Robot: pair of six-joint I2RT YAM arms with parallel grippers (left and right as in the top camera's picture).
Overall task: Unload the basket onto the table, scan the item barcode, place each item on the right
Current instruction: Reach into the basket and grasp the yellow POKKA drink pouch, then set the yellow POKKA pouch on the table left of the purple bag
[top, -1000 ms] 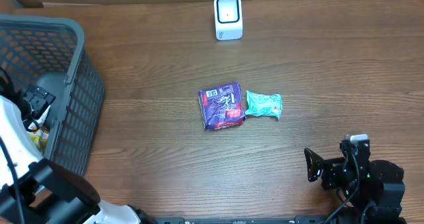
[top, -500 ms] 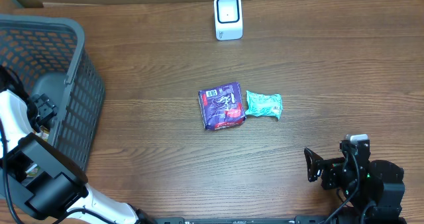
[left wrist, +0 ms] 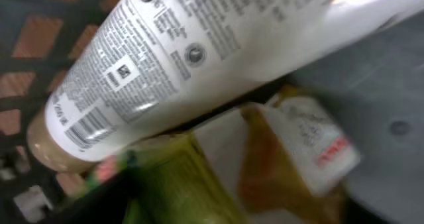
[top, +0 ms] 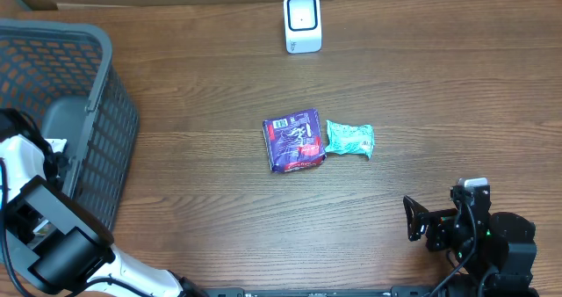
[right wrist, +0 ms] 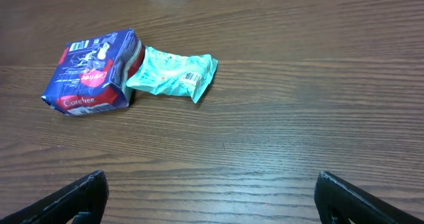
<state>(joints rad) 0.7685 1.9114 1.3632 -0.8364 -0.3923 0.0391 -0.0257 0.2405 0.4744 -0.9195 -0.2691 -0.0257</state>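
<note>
At left wrist only, not overhead: white printed plastic tube (left wrist: 199, 45), barcode (left wrist: 83, 128) beside tan cap (left wrist: 38, 144). Left tool (top: 46, 155) mostly open, couldn't tell whether closing; right tool (right wrist: 211, 187) wide apart, empty.

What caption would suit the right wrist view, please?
Open right gripper facing purple packet and teal packet on wooden table.

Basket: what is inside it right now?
A white tube with a barcode lies over a yellow packet and a brown packet. Overhead, the left arm covers them; anything deeper is hidden.
</note>
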